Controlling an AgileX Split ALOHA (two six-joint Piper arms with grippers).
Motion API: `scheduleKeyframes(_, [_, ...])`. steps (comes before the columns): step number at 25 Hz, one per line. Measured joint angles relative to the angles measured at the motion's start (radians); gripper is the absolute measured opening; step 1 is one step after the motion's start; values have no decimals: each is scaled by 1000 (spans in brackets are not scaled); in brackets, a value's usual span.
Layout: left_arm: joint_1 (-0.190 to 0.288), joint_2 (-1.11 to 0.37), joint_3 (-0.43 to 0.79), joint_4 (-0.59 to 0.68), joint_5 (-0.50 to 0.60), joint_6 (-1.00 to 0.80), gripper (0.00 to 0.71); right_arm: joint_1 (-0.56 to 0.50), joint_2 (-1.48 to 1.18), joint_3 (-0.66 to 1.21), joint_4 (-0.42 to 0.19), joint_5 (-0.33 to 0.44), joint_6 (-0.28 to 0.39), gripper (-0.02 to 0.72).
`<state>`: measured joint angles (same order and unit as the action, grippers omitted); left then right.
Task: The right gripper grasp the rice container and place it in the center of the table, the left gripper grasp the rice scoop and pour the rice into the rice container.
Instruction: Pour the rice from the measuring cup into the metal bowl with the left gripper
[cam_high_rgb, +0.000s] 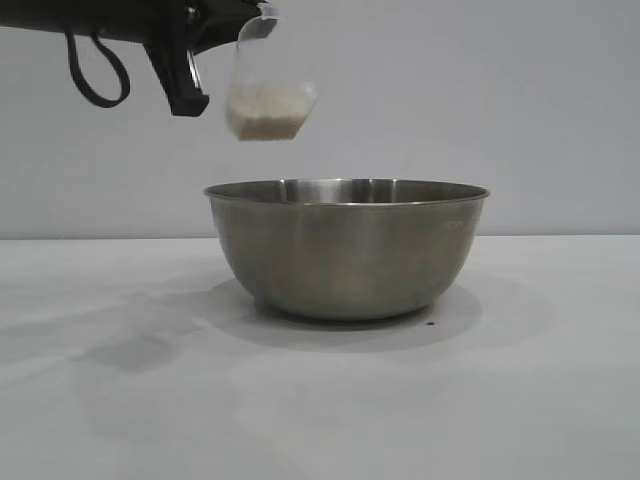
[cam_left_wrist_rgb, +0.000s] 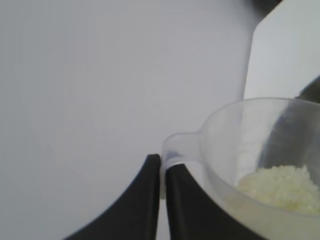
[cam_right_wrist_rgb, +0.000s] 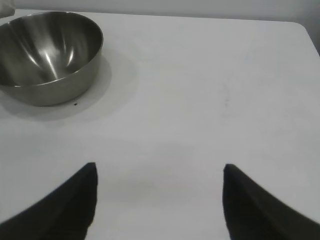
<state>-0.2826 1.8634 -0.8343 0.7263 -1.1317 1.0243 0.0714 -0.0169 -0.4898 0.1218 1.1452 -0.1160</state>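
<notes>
Your left hand (cam_high_rgb: 215, 35) is up at the top left of the exterior view, clamped on the loop handle of the rice scoop (cam_high_rgb: 268, 95). In the left wrist view the two black fingers (cam_left_wrist_rgb: 150, 200) are pressed together on that handle, with the scoop (cam_left_wrist_rgb: 260, 150) just beside them. The scoop hangs in the air above the left part of the rice container's rim, tilted, not touching it. The rice (cam_high_rgb: 262, 118) sits heaped in the scoop's low end; you see it as a pale mound (cam_left_wrist_rgb: 282, 187) in the wrist view.

The rice container (cam_high_rgb: 346, 247) stands upright on the table (cam_high_rgb: 120, 400), near the middle of the exterior view. In the right wrist view its inside (cam_right_wrist_rgb: 47, 52) looks bare metal, with no grains that can be made out. A tiny dark speck (cam_high_rgb: 430, 323) lies on the table just beside its base.

Your right hand (cam_right_wrist_rgb: 160, 205) is well apart from the bowl, fingers spread wide over bare table, gripping nothing. It does not show in the exterior view.

Between scoop and bowl there is only open air. A black cable loop (cam_high_rgb: 97, 70) hangs under the left arm.
</notes>
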Motion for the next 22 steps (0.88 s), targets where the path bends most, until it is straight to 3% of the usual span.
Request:
scheduleKeyframes(8, [-49, 0, 0, 3, 0, 302, 0, 0, 0, 0, 0, 0, 0, 450])
scheduleKeyframes(22, [-52, 0, 0, 51, -2, 687, 0, 0, 0, 0, 0, 0, 0, 450])
